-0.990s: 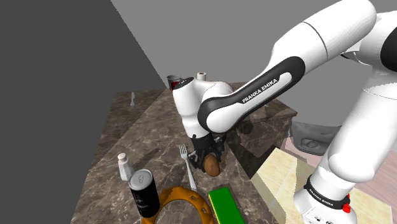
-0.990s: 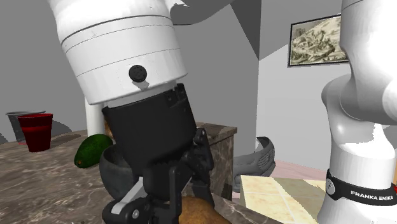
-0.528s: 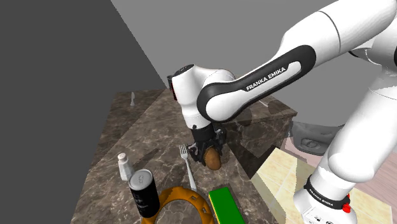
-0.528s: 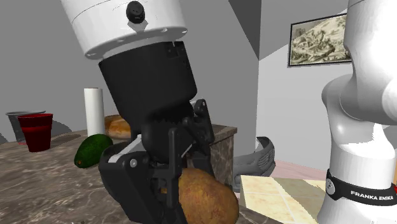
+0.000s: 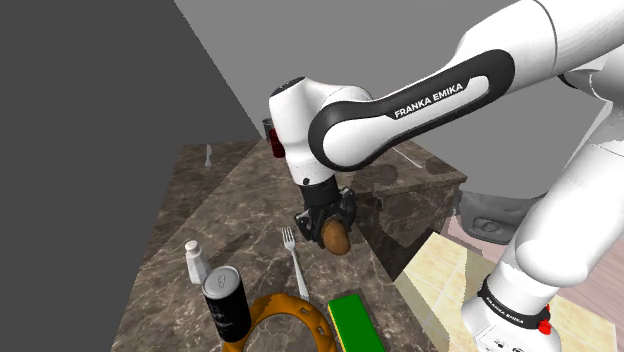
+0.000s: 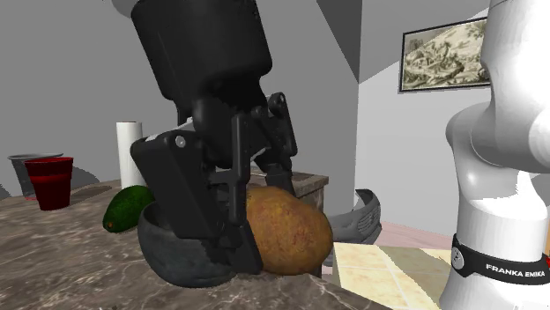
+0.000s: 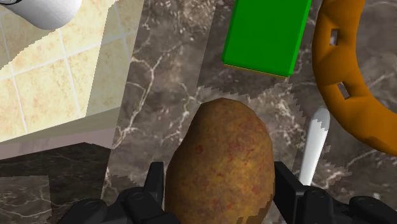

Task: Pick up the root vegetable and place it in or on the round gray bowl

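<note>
1. Brown and mottled, the potato (image 5: 337,243) sits at the centre of the shoulder view, clamped in the black gripper (image 5: 328,230) that hangs from the white arm over the marbled counter (image 5: 220,200). It looks just clear of the stone, beside the white fork (image 5: 295,262). A dark can (image 5: 227,305), an orange ring (image 5: 290,308) and a green block (image 5: 352,320) crowd the lower edge.

2. From the second exterior view, the potato fills the lower middle, and one finger (image 6: 194,194) is pressed flat against its left flank. The round gray bowl (image 6: 167,255) stands right behind, at lower left, partly covered by the gripper. Its rim is roughly level with the potato's middle. An avocado (image 6: 128,207) and a red cup (image 6: 48,180) stand farther left. I'd judge the carry to be short: away from this camera and leftward, with a little more height to clear the rim.

3. Through the wrist view, the fingers (image 7: 155,184) squeeze the potato across its narrow width, near one end. Its long axis runs crosswise to the fingers, with its underside about level with the fingertips. Released over the bowl, it would likely go in lying on its side.
</note>
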`<state>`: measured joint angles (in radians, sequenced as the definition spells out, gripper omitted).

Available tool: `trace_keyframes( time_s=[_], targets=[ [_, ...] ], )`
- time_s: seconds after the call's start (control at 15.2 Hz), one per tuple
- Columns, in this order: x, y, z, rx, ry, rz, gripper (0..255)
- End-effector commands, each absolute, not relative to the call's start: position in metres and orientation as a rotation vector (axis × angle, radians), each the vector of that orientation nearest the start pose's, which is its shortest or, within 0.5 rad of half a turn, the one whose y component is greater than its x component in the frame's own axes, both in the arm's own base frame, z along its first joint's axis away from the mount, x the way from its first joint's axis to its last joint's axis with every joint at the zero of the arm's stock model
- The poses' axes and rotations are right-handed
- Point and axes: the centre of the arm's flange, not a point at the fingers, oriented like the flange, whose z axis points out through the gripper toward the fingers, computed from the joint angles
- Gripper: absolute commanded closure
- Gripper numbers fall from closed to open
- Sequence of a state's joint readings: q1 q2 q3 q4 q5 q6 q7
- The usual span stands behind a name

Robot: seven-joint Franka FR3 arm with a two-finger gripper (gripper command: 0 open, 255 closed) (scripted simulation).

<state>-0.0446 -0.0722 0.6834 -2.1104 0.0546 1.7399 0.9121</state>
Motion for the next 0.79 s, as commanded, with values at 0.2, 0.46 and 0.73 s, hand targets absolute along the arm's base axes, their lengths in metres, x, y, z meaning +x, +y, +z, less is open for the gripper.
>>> trace_keyframes(
  time_s=[0.2,0.46,0.73],
  targets=[
    [0.391,0.301,0.446,-3.297,0.497,0.385,255],
    [0.391,0.301,0.468,-3.297,0.497,0.385,255],
    [0.391,0.301,0.489,-3.297,0.497,0.385,255]
  ],
)
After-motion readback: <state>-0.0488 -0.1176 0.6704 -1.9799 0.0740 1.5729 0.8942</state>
